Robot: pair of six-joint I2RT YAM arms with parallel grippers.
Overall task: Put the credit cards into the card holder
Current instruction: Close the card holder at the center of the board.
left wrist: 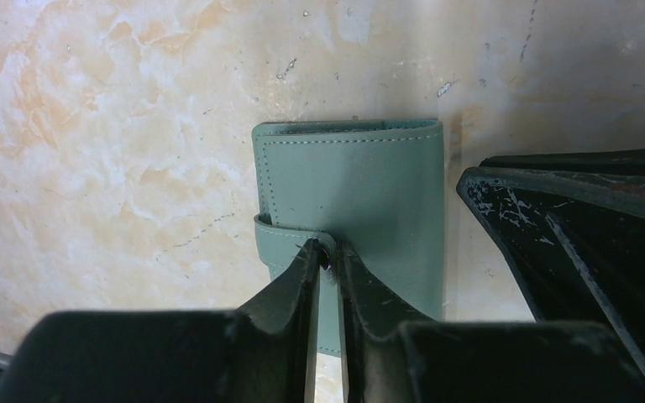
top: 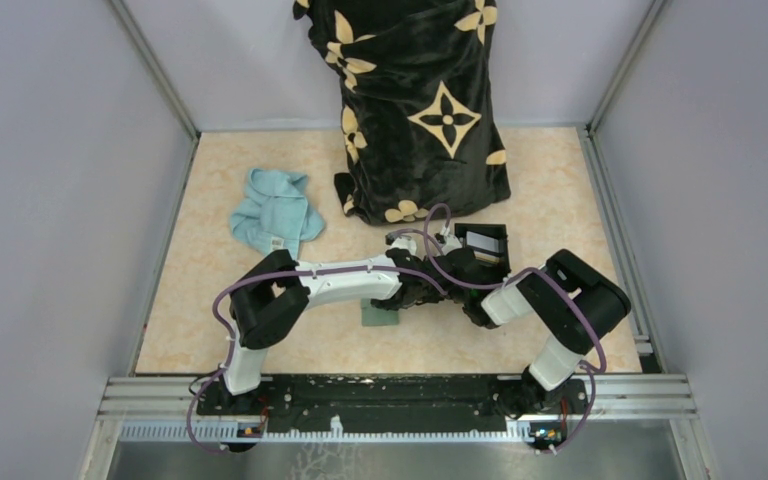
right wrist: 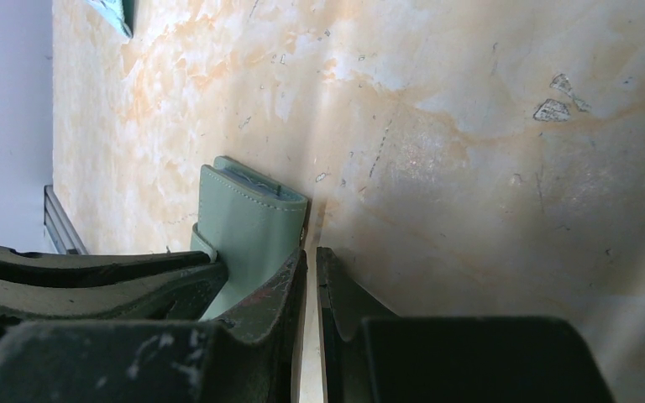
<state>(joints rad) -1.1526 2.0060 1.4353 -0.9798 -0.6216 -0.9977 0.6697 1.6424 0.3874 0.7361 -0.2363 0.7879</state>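
Currently, card holder: the soft sage-green stitched folding card holder (left wrist: 348, 185) lies flat and folded shut on the marbled beige counter (top: 210, 300), near its middle, under the two meeting arms.
Credit cards: none can be made out for certain. A pale flat rectangle (top: 480, 241) sits in the black square box (top: 503, 235), which lies just to the far right of the holder. It may be a card, but it is too small to tell.
Progress: judged early. No card shows in or at the holder, and the holder is not yet opened, so opening it and slotting every card are left.
Left pincer (left wrist: 327, 252): fingers squeezed nearly together on the holder's strap tab, with green leather between them.
Right pincer (right wrist: 311, 262): fingers closed to a thin slit, tips down at the holder's right edge, with nothing seen between them.
Counts: one card holder, one black box, two pincers, no certain cards.
Further out: one crumpled light blue cloth (top: 270, 212) at the far left, and one black plush drape with gold flower prints (top: 420, 100) at the far edge.
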